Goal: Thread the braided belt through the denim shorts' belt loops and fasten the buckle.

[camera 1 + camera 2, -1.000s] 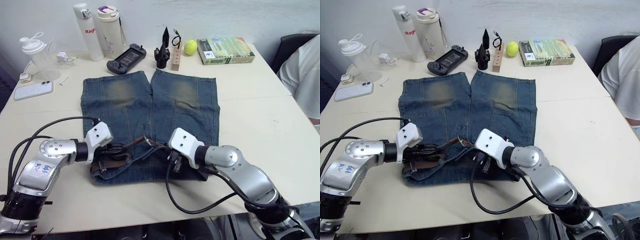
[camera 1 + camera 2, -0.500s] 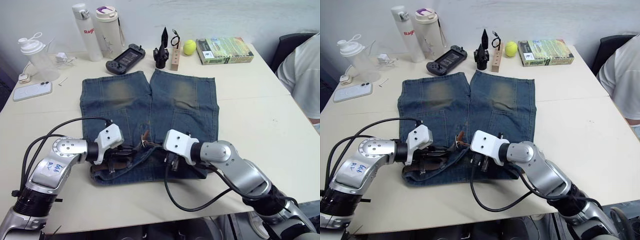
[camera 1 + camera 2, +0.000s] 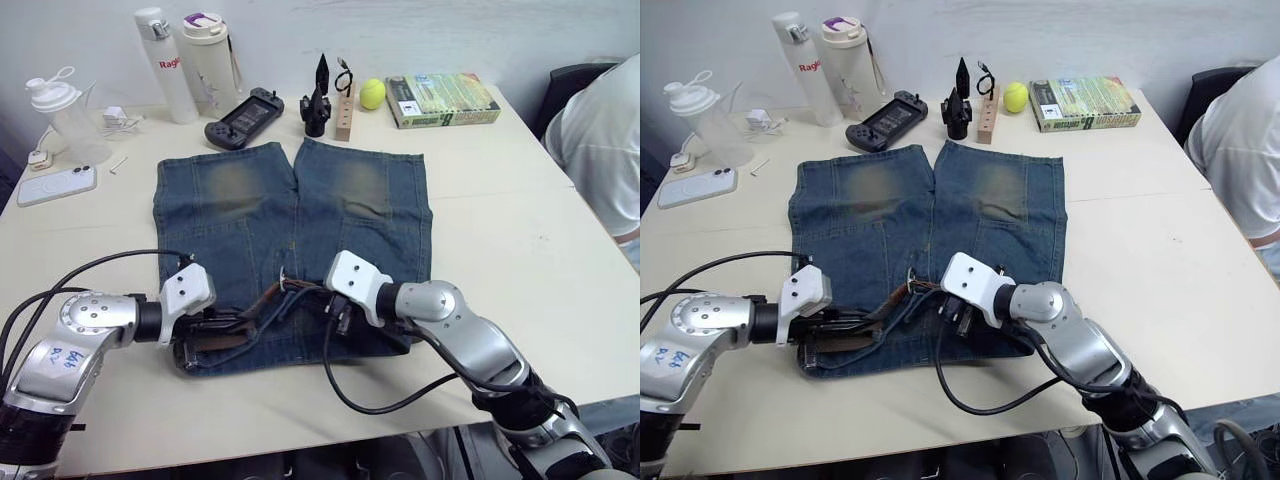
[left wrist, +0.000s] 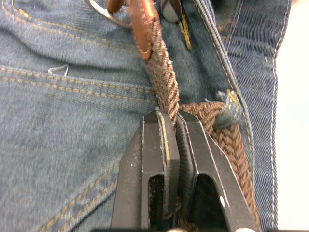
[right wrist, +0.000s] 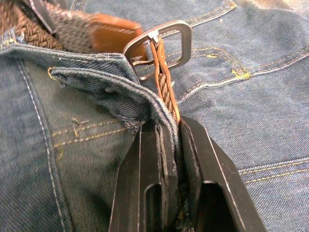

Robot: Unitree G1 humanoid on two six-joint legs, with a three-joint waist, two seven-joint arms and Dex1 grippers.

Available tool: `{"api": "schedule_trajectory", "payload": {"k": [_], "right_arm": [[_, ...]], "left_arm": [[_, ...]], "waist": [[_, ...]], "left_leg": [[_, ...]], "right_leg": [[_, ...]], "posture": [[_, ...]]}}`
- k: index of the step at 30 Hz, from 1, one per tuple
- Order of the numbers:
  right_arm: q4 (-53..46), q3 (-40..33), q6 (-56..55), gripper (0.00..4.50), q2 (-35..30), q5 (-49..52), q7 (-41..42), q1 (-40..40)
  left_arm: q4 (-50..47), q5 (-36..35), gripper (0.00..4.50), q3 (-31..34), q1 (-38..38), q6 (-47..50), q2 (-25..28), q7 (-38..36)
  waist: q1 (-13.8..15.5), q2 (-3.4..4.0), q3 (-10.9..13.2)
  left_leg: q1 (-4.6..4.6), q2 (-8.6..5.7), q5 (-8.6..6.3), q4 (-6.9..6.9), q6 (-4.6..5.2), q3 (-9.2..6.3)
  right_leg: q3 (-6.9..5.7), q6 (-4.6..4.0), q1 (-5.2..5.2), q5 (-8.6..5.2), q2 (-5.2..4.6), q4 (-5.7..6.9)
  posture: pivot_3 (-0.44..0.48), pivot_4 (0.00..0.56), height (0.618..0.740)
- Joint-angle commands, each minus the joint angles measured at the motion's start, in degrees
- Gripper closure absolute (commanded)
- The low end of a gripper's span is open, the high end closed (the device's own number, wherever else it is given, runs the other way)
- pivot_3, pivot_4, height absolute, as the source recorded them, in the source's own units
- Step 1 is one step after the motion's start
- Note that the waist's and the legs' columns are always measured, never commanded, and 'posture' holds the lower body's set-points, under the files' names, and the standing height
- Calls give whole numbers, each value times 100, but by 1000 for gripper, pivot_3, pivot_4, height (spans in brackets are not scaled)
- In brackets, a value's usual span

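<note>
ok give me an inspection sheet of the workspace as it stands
Surface: pale table.
Job's things: denim shorts lie flat; braided belt runs along the waistband under a belt loop; its strap passes through the buckle.
Clutter: two bottles, shaker cup, phone, game controller, tennis ball, book.
Grippers: left gripper shut on the belt; right gripper shut on the strap and denim edge.
Cables: black cables loop off both arms.
Surroundings: a person sits at the table's right side.
</note>
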Motion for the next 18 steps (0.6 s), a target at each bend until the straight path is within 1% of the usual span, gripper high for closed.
{"api": "schedule_trajectory", "payload": {"k": [1,6,9,14,18], "right_arm": [[8,-591,49,4422,104,87,-263,-4],[37,-660,160,4422,126,75,-350,-3],[21,-666,283,4422,160,82,-401,-55],[-138,-522,320,4422,160,109,-313,-94],[-256,-498,351,4422,215,178,-287,-111]], "left_arm": [[-258,-155,4500,151,241,99,38,-22],[-385,-119,4500,190,418,39,118,-71],[-634,-160,4500,76,463,32,132,-130],[-606,-28,4500,-163,186,108,-112,154],[-535,58,4500,-281,42,128,-198,272]], "waist": [[1,0,0],[-1,0,0],[-6,0,0],[2,0,0],[6,0,0]], "left_leg": [[0,-1,0,0,0,0],[0,-2,0,0,0,0],[0,-2,0,-1,0,0],[0,-2,0,-1,0,-1],[0,-5,-1,-1,0,-1]], "right_leg": [[2,0,0,0,-1,1],[7,0,1,0,-1,0],[19,0,0,0,-1,0],[19,0,0,0,-2,1],[20,0,0,0,-4,0]], "posture": [[0,150,720],[0,150,720],[0,150,720],[0,150,720],[0,150,720]]}}
